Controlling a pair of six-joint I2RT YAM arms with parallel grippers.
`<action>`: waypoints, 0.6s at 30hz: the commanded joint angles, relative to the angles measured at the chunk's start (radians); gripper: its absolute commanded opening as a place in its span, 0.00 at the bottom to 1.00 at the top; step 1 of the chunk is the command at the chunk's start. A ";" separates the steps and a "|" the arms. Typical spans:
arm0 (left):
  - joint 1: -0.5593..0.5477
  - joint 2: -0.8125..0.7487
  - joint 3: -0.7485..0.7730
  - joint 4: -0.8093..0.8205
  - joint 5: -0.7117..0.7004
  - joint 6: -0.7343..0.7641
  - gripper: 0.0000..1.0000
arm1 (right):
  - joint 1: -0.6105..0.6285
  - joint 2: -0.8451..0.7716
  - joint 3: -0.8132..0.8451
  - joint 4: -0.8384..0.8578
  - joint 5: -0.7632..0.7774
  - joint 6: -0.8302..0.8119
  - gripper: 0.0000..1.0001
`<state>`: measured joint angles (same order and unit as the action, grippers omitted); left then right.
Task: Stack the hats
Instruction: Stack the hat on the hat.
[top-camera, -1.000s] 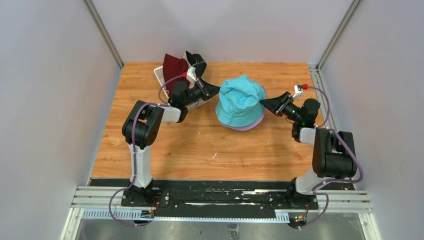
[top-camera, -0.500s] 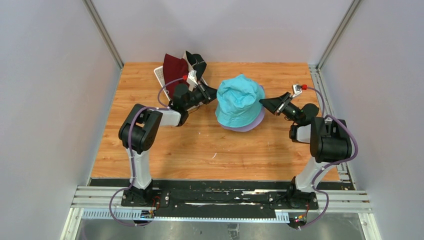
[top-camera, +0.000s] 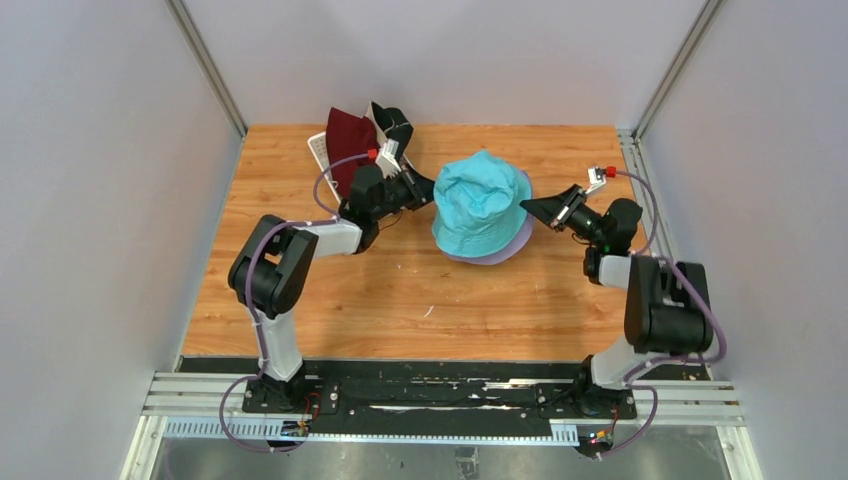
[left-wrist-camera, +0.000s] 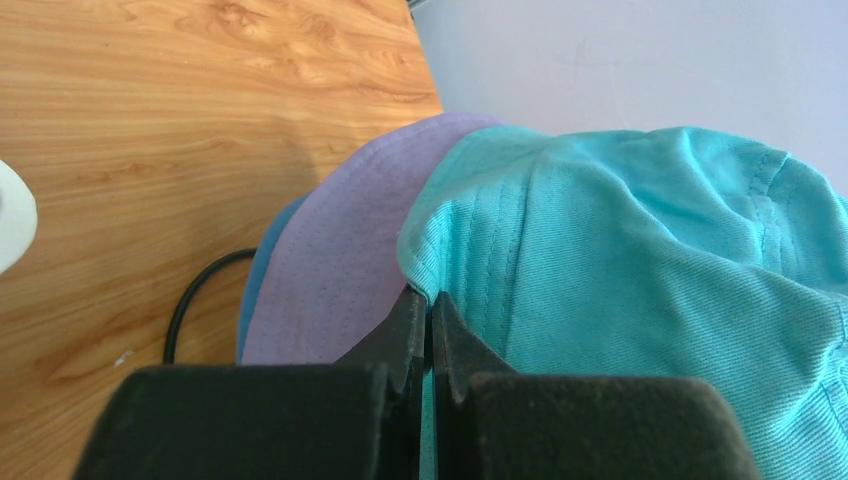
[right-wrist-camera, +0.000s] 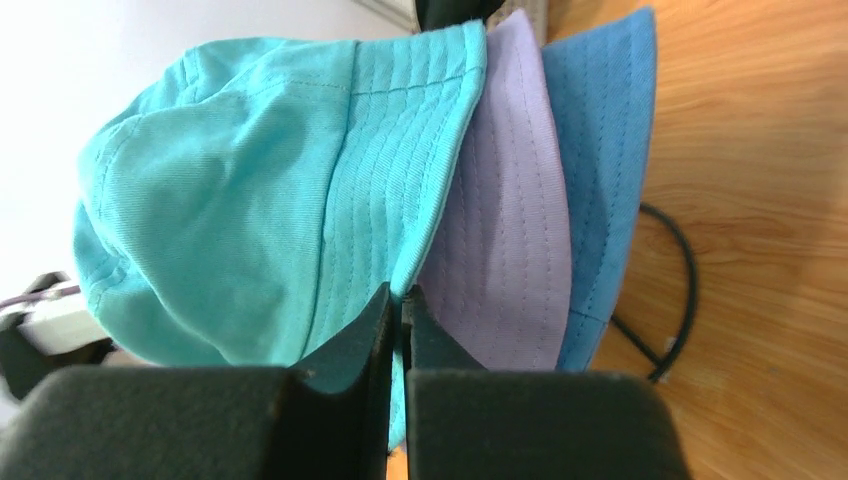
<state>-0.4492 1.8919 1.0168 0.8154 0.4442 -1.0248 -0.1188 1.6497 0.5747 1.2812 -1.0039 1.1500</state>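
hat feel: teal hat (top-camera: 480, 200) is soft cloth, likely light and floppy. Brim will sag and fold when lifted. Not fragile, and the stitched brim should not slip.
where to grab: outer brim edge, opposite sides, one pincer each. A pinch on the crown would just bunch the cloth.
left pincer (left-wrist-camera: 428, 312): clenched, tips together right at the teal brim edge. Looks like a thin pinch of brim between them.
right pincer (right-wrist-camera: 402, 300): clenched too, tips meet on the teal brim edge on the opposite side. Same thin pinch of cloth, as far as I can judge.
hat place: teal hat sits between the two pincers, crown up, on top of the pile.
under it: lavender hat (right-wrist-camera: 510, 200) lies just beside both sets of tips. Blue hat (right-wrist-camera: 600, 150) is one layer further out, with a black wire loop (right-wrist-camera: 680, 290) beyond it on the table (top-camera: 400, 290).
other hats: dark red hat (top-camera: 350, 135) and black hat (top-camera: 392, 122) are behind the left pincer, at a white basket (top-camera: 318, 150). A beige hat is seen between them.
risk: the lavender brim is so close to the tips it could get caught in the pinch.
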 joint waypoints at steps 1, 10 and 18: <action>-0.048 -0.042 -0.033 -0.108 -0.033 0.097 0.00 | 0.019 -0.244 0.047 -0.679 0.169 -0.470 0.01; -0.111 -0.086 -0.063 -0.205 -0.136 0.159 0.00 | 0.079 -0.343 0.182 -1.159 0.452 -0.718 0.00; -0.135 -0.130 -0.062 -0.279 -0.194 0.200 0.00 | 0.122 -0.310 0.227 -1.293 0.653 -0.782 0.01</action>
<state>-0.5598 1.7912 0.9684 0.6308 0.2836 -0.8833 -0.0185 1.3075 0.7853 0.1638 -0.5308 0.4595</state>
